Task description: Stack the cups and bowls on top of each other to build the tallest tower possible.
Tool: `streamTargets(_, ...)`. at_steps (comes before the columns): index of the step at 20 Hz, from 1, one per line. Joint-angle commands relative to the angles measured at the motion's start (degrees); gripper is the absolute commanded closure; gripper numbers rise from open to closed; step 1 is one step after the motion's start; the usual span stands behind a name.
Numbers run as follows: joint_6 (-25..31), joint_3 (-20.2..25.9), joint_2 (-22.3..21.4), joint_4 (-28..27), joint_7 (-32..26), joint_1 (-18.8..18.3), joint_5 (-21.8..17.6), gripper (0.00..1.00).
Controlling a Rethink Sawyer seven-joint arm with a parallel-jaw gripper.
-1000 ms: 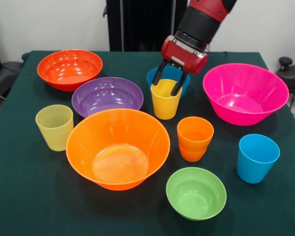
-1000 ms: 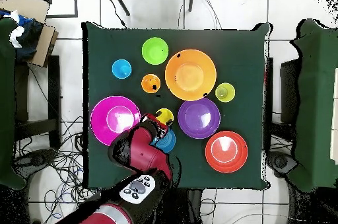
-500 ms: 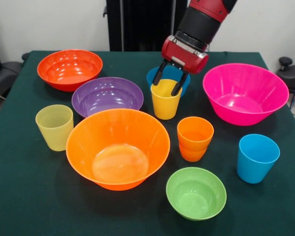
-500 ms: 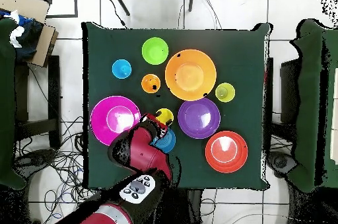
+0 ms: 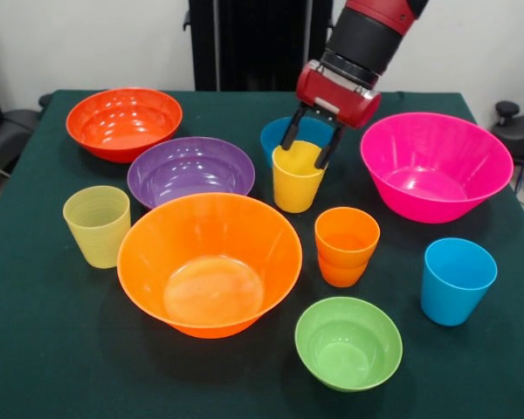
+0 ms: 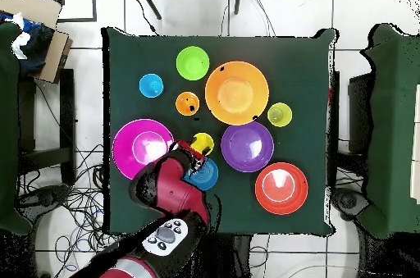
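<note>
My gripper (image 5: 306,154) hangs over the yellow cup (image 5: 297,178) at mid-table, its fingers apart, one behind the cup's left rim and one at its right rim. The small blue bowl (image 5: 279,133) sits right behind the cup, half hidden by it. The large orange bowl (image 5: 210,262), purple bowl (image 5: 190,168) and red-orange bowl (image 5: 124,120) stand to the left, the hot pink bowl (image 5: 434,164) to the right. The orange cup (image 5: 346,245), sky blue cup (image 5: 455,279), lime green bowl (image 5: 348,341) and ribbed cup (image 5: 97,224) stand apart. Nothing is stacked.
All vessels stand upright on the dark green table (image 5: 52,349). In the overhead view the arm (image 6: 168,197) reaches in from the bottom edge between the pink bowl (image 6: 143,148) and the blue bowl (image 6: 204,175). Cables lie on the floor beside the table.
The gripper has shifted a little to the right and up in the front view. The yellow cup has slid slightly to the right with it. Nothing else has moved.
</note>
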Motion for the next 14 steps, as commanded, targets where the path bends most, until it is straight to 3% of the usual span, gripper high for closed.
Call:
streamTargets(1,8.29,5.16,-0.01,-2.19,9.56,2.39,2.90,0.00)
streamTargets(14,7.98,5.08,0.28,-2.20,9.54,2.64,2.88,0.00)
